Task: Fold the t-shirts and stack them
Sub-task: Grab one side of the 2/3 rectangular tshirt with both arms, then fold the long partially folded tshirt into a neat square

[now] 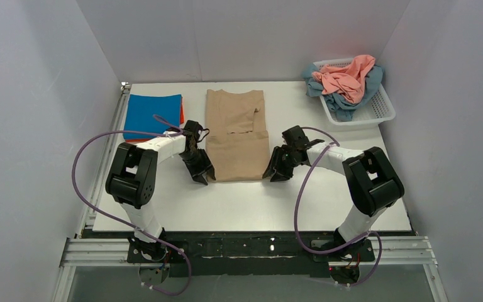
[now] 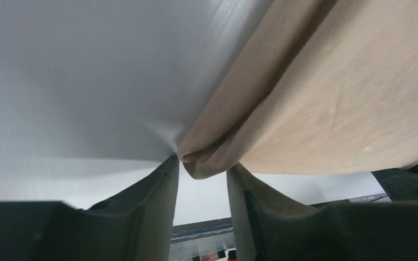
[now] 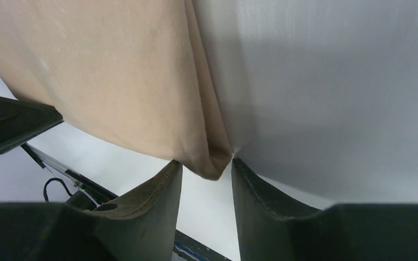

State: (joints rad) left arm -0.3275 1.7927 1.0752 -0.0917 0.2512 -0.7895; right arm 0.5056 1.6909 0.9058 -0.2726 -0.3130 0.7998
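I see the tan-beige t-shirt [image 1: 236, 141] lying flat in the middle of the table [image 1: 258, 207], folded to a long strip. Its long axis runs away from the arm bases toward the back wall. The left gripper [image 2: 202, 168] is at its near left corner and the right gripper [image 3: 207, 168] at its near right corner. At each, the fingers stand a little apart with the cloth corner between the tips; whether they already pinch it, I cannot tell. The bright blue t-shirt [image 1: 153, 116] lies folded at the back left.
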